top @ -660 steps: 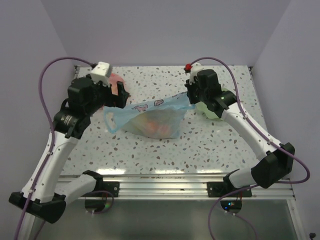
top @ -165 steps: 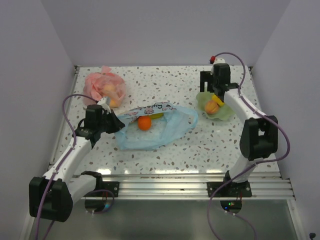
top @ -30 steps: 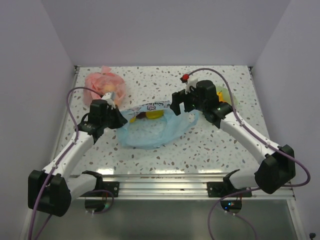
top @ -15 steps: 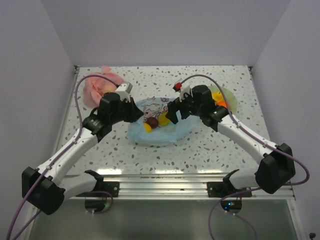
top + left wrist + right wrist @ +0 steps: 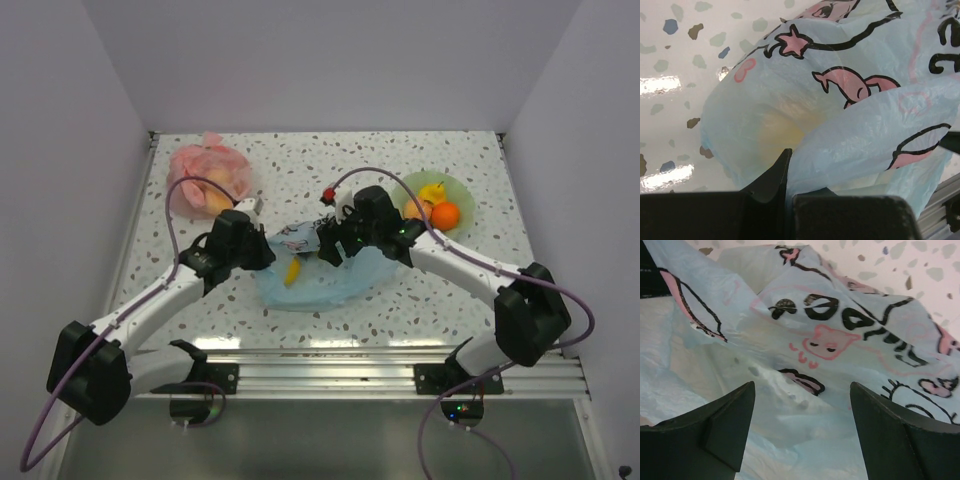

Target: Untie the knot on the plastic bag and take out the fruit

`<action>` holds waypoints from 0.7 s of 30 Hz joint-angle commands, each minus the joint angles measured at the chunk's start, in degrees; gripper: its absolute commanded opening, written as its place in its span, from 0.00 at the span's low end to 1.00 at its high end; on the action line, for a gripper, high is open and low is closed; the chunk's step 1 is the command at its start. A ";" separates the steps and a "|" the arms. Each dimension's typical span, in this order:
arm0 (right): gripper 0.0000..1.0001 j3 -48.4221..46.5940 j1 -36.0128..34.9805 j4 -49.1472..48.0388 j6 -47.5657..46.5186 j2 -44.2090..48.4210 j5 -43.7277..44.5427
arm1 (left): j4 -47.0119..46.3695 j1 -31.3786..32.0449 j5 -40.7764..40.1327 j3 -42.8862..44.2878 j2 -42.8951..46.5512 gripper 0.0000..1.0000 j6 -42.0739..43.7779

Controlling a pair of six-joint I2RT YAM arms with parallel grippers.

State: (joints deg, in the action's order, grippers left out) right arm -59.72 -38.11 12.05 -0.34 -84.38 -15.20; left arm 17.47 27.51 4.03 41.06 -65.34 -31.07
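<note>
The light-blue plastic bag (image 5: 335, 285) lies crumpled mid-table, its printed band facing up. My left gripper (image 5: 262, 247) is at the bag's left end, shut on a fold of its plastic (image 5: 840, 90); in the left wrist view the jaws (image 5: 786, 167) pinch the film. My right gripper (image 5: 330, 248) hovers open over the bag's top, its fingers apart above the printed plastic (image 5: 815, 315) with nothing between them (image 5: 801, 387). A yellow fruit (image 5: 291, 271) shows inside the bag and glows faintly through the film (image 5: 782, 132). A yellow fruit (image 5: 432, 192) and an orange fruit (image 5: 445, 215) lie apart from the bag.
A green plate (image 5: 412, 183) at the back right holds the yellow and orange fruit. A pink-red bag (image 5: 205, 170) with fruit in it sits at the back left. Walls close the table on three sides.
My right gripper has moved left from the bag's right end to above its printed top, jaws now open. The left gripper has closed on the bag, which has bunched up.
</note>
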 commanded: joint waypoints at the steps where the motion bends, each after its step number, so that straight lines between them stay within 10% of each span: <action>1: 0.78 -0.39 -3.54 -4.14 2.27 -2.98 -1.50 | -3.14 0.00 -5.42 -0.37 1.79 0.00 -1.80; 13: 0.71 3.56 -7.59 -11.79 15.45 -6.68 12.73 | -2.62 0.00 -4.56 3.85 2.68 0.00 -1.36; 21: 0.80 -1.52 -7.24 -2.40 13.35 4.64 44.18 | -0.69 0.00 -6.76 4.64 2.15 0.00 -1.80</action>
State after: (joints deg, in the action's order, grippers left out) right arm -56.42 -45.63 6.83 12.69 -85.78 12.34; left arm 17.47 27.51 -0.99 43.18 -63.64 -32.01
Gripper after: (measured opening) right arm 0.800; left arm 0.027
